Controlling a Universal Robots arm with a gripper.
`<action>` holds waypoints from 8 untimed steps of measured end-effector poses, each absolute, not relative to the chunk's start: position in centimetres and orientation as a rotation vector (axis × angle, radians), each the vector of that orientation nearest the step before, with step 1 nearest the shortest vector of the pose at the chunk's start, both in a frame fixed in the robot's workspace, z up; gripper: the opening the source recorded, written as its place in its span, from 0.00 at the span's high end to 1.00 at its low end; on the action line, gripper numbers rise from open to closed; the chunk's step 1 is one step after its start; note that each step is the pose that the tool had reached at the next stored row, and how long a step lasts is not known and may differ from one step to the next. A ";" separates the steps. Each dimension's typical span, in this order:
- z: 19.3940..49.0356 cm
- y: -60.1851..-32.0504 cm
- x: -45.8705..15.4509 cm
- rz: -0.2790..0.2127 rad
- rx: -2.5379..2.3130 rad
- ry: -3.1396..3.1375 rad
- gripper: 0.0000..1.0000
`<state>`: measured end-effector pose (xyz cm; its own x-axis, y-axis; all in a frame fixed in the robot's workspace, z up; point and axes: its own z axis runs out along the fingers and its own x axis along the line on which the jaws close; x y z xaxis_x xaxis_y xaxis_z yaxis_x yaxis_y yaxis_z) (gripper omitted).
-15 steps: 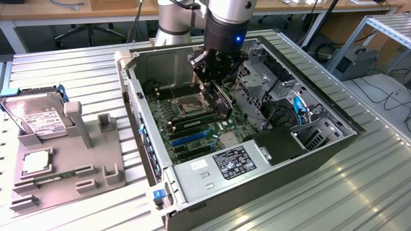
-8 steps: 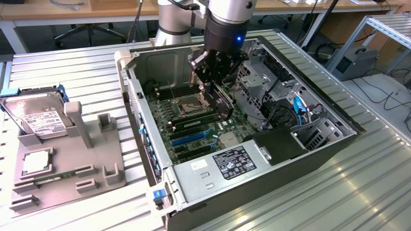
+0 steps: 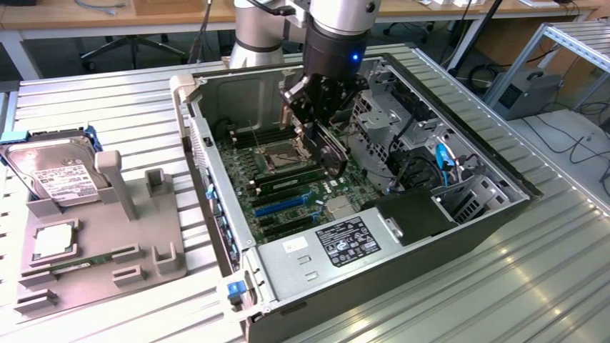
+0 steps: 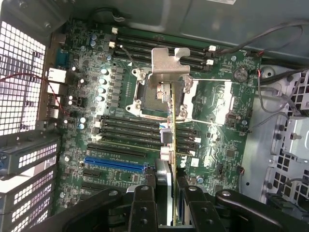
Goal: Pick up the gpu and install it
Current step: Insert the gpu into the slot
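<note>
My gripper (image 3: 319,121) hangs inside the open computer case (image 3: 196,143), above the motherboard (image 3: 286,193), and is shut on the gpu (image 3: 332,158). The gpu is a thin black card hanging down from the fingers above the board. In the wrist view the gpu (image 4: 173,145) shows edge-on between my black fingers (image 4: 145,208). Its silvery metal bracket (image 4: 169,60) is at the far end, over the processor socket (image 4: 145,96). The blue expansion slot (image 4: 113,163) lies to one side of the card, apart from it.
A drive cage (image 3: 391,128) and cables stand close to the gripper on the exterior view's right. The power supply (image 3: 333,246) fills the case's near end. Outside the case, a grey fixture (image 3: 96,243) holds a hard drive (image 3: 57,179) and a green memory stick (image 3: 91,261).
</note>
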<state>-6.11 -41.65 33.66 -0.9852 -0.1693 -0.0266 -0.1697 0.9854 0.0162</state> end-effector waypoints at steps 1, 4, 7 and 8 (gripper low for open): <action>33.7 -41.7 -6.1 0.029 -0.271 3.105 0.73; 33.7 -41.7 -6.1 0.029 -0.288 3.103 0.73; 33.7 -41.7 -6.1 0.029 -0.305 3.102 0.73; 33.7 -41.7 -6.1 0.029 -0.311 3.101 0.73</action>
<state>-6.11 -41.65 33.66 -0.9797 -0.1985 -0.0266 -0.1990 0.9799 0.0161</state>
